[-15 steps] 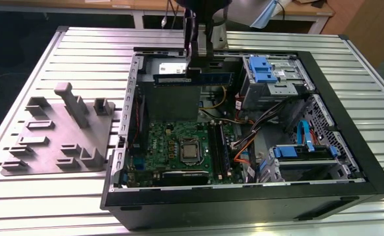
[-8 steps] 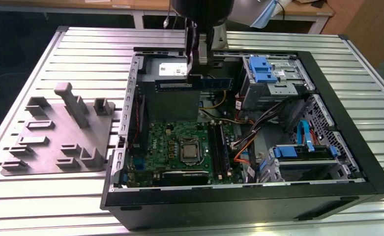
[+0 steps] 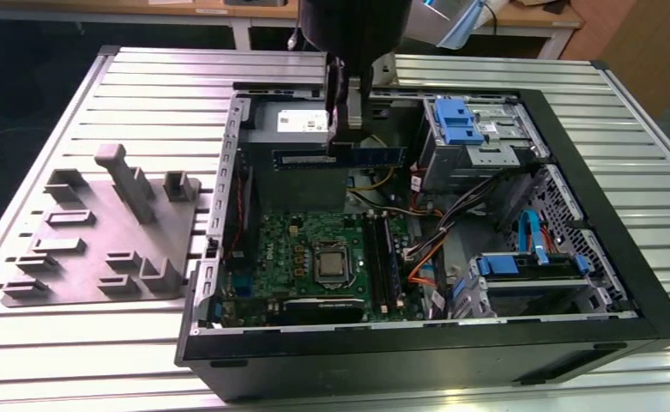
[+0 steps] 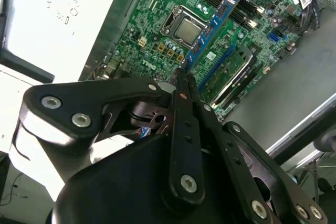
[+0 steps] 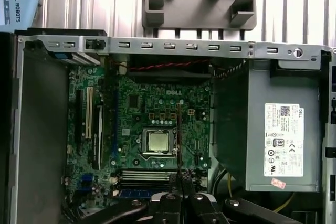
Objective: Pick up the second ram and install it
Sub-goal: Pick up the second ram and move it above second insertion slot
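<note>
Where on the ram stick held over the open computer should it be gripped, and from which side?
Pinch the second ram across its flat faces at the middle of its long top edge, from above, as the hand does. Thin and long, it likely balances there, and the bottom edge is left free.

Black linkage fingers (image 4: pixel 185 129) studded with silver screws (image 4: pixel 188 183).

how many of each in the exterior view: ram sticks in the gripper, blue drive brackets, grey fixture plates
second ram in the gripper: 1
blue drive brackets: 2
grey fixture plate: 1
total: 4
</note>
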You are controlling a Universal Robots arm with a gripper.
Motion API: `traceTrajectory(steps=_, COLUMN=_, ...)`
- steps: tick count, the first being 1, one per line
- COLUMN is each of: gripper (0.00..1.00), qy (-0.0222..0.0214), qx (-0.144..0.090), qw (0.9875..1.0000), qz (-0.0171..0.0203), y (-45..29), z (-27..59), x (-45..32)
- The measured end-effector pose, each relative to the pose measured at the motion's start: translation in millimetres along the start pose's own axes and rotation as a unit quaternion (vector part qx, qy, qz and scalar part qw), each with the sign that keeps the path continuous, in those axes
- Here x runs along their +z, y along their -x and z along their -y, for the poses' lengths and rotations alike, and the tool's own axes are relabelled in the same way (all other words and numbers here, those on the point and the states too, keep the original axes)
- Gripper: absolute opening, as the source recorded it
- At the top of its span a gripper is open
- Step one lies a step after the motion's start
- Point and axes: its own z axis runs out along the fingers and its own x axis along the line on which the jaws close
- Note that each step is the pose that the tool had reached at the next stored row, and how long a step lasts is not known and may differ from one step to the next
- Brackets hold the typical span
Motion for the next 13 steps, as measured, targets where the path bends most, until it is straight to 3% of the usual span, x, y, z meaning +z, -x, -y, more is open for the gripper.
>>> traceTrajectory(steps=13, gripper=0.11, qy=0.0000, qx=0.000, qw=1.0000, qz=0.0000, y=-0.6, z=0.7, x=23.3)
